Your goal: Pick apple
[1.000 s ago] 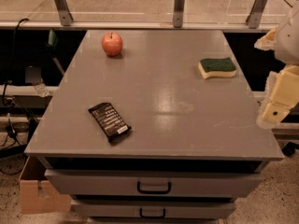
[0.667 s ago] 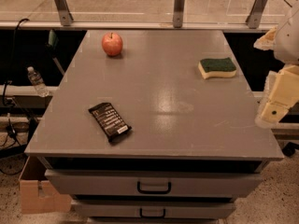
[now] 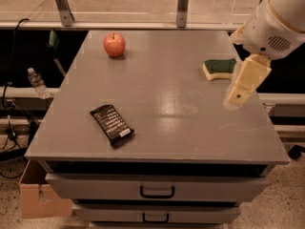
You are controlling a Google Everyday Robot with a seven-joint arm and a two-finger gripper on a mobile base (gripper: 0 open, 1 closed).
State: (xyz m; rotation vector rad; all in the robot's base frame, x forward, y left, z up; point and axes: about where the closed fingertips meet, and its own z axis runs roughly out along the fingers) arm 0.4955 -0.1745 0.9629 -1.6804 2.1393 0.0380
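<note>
The apple (image 3: 114, 44) is small, round and red with yellowish patches and a short stem. It stands on the grey table (image 3: 157, 80) near the far left corner. My gripper (image 3: 242, 86) hangs from the white arm at the right, above the table's right side, just in front of a sponge. It is far to the right of the apple and holds nothing that I can see.
A green and yellow sponge (image 3: 219, 68) lies at the far right. A black snack packet (image 3: 112, 124) lies at the front left. Drawers (image 3: 157, 190) sit under the tabletop. A cardboard box (image 3: 35, 194) and a water bottle (image 3: 36, 82) are on the left.
My arm and gripper have moved left from the table's right edge to over the tabletop, near the sponge. The apple, packet and sponge have not moved.
</note>
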